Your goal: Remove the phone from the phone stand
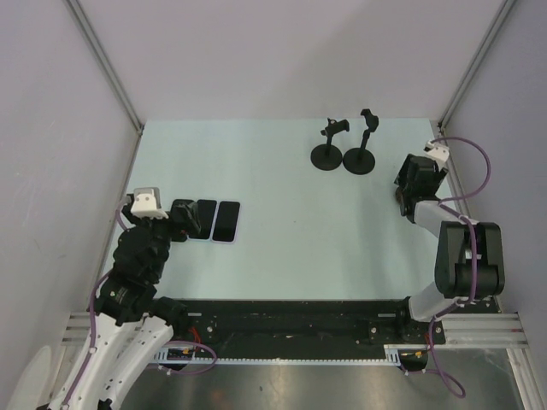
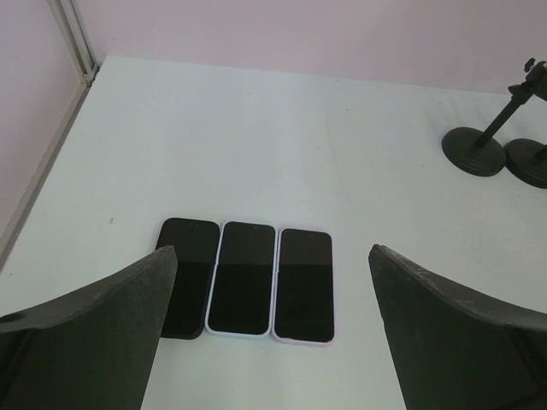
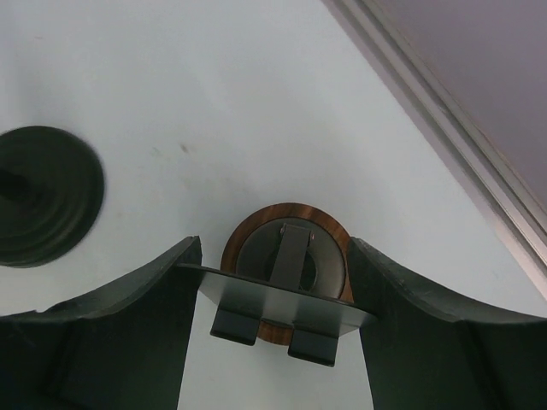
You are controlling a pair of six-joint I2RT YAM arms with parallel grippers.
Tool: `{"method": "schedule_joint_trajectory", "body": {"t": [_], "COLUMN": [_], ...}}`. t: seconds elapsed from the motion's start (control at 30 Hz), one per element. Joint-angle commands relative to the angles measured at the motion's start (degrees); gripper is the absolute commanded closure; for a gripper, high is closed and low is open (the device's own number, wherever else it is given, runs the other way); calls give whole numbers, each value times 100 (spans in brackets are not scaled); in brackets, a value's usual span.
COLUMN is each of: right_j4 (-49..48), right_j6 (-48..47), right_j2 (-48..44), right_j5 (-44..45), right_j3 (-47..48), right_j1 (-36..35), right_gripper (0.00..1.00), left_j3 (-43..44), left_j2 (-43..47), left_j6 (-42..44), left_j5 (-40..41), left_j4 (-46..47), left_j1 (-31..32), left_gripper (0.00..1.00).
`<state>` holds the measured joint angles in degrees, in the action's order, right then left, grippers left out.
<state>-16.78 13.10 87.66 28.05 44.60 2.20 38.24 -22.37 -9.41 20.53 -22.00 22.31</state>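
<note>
Three phones lie flat side by side on the table: a black one [image 2: 186,275], a white-edged one [image 2: 244,278] and a lilac-edged one [image 2: 305,284]. All three show in the top view [image 1: 226,222]. My left gripper [image 2: 269,342] is open and empty, just in front of them. My right gripper [image 3: 273,320] is at the right edge of the table [image 1: 416,184]. Its fingers [image 3: 145,299] press both ends of the grey plate of a phone stand [image 3: 273,299] with a round wooden base [image 3: 291,213]. No phone shows on that stand.
Two black round-based stands [image 1: 326,156] [image 1: 360,160] with empty clamps stand at the back centre; one base shows in the right wrist view [image 3: 43,196]. A metal frame rail [image 3: 444,145] and grey walls run close along the right side.
</note>
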Motion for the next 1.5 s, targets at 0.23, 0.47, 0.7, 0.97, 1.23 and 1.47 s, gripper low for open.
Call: {"method": "schedule_joint_trajectory", "body": {"t": [0.23,0.47,0.7,0.97,1.23,1.47], "right_j4": [-1249,-1110,-634,68,895,1543], "right_j6": [-2066,-1969,-2215,-2242,-1760,-521], "right_j2": [1937,2905,3039,2143,579,-1600], "right_j5": [-3708,-4808,-5046,-4933,-3565,-2148], "right_j3": [2096,3098,3529,3529,3240,2405], "right_j1": [351,615,642,589,484,369], "right_gripper": [89,88,56,0,0,0], "left_j3": [-36,-62,-45,-71,-45,-71], "left_j2": [-382,-681,-725,-409,268,996], "left_j6": [229,343,343,203,36,9], "left_j5": [-94,3,-164,-216,-401,-173], "left_j4": [152,196,231,293,293,328], "left_j1": [-138,-270,-525,-561,-596,-605], "left_gripper": [0,0,0,0,0,0]}}
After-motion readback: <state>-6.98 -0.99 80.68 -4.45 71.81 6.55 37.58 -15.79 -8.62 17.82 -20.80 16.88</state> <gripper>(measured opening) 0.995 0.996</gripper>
